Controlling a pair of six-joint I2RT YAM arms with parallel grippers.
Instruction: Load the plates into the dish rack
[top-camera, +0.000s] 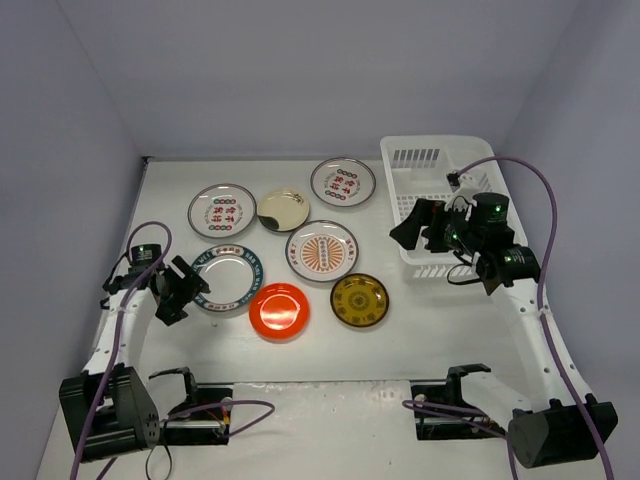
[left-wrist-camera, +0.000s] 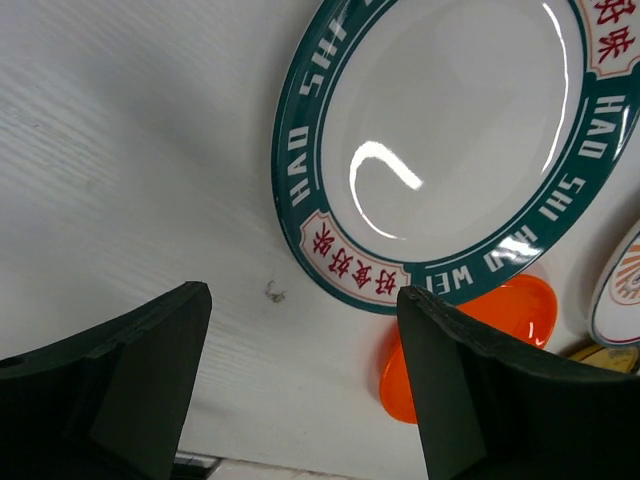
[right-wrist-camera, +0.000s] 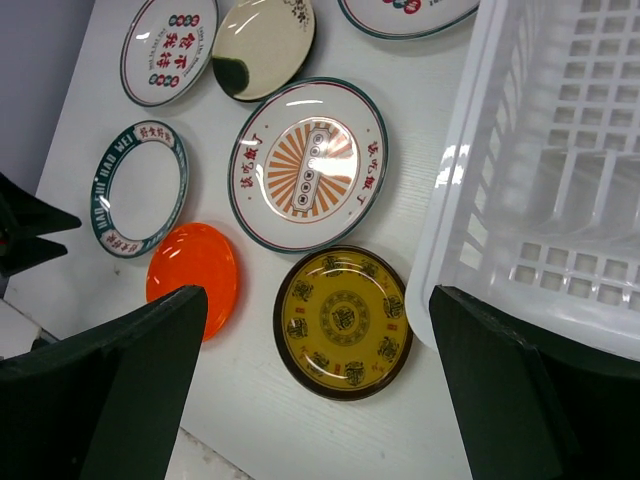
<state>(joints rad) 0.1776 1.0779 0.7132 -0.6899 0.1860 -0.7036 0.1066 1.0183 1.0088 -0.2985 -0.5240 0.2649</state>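
Seven plates lie on the white table. The blue-rimmed plate (top-camera: 228, 277) (left-wrist-camera: 450, 130) is just ahead of my open, empty left gripper (top-camera: 188, 290) (left-wrist-camera: 300, 300). The red-orange plate (top-camera: 279, 310) and the yellow-brown plate (top-camera: 359, 299) (right-wrist-camera: 345, 322) lie nearest. Behind them are the sunburst plate (top-camera: 322, 250), the cream plate (top-camera: 283, 210) and two white, red-patterned plates (top-camera: 222, 210) (top-camera: 343, 181). The white dish rack (top-camera: 412, 157) (right-wrist-camera: 560, 150) stands at the right and holds no plate. My right gripper (top-camera: 408, 228) (right-wrist-camera: 318, 295) is open and empty, raised over the rack's left edge.
Grey walls close the table at the back and both sides. The arm bases and purple cables sit along the near edge. A strip of bare table lies between the near plates and the bases.
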